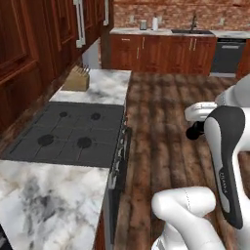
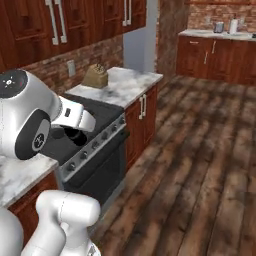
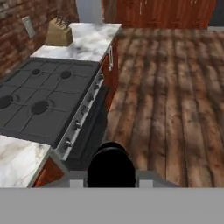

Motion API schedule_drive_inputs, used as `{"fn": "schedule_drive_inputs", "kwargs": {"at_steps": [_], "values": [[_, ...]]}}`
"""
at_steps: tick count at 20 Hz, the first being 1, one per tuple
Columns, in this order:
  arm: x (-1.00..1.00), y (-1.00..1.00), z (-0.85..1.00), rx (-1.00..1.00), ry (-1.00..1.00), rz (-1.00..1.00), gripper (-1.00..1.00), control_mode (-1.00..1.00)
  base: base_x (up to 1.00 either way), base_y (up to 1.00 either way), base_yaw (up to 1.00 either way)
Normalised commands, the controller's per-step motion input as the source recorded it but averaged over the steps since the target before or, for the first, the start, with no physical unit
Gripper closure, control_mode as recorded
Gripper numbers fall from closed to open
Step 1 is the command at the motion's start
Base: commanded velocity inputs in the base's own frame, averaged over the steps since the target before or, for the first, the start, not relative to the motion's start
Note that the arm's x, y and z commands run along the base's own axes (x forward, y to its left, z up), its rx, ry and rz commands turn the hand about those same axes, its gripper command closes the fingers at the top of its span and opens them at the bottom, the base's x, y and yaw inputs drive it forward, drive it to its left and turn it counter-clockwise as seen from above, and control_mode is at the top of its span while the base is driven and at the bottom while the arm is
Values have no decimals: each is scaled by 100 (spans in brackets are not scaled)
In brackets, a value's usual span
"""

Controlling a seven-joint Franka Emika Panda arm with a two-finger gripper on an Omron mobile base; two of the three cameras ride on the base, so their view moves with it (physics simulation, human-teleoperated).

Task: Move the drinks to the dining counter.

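The gripper (image 3: 110, 177) is closed around a black bottle (image 3: 110, 164), at six o'clock in the hand view, above the wooden floor (image 3: 175, 87) beside the stove (image 3: 39, 100). A jolt while driving could loosen the bottle.

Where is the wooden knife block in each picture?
Left base view: knife block upper left, on the marble counter beyond the stove.
Right base view: upper left of middle, on that counter, by the brick wall.
Hand view: top left, on the counter past the stove.
Shared landmark: the black stove, just in front of the block's counter.
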Motion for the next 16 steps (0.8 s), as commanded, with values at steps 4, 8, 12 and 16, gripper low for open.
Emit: {"fn": "schedule_drive_inputs", "kwargs": {"at_steps": [4, 8, 12, 16], "values": [[0, 0, 0, 0, 0, 0, 100, 100, 0, 0, -100], [0, 0, 0, 0, 0, 0, 100, 100, 0, 0, -100], [0, 0, 0, 0, 0, 0, 100, 100, 0, 0, -100], [0, 0, 0, 0, 0, 0, 100, 100, 0, 0, -100]]}}
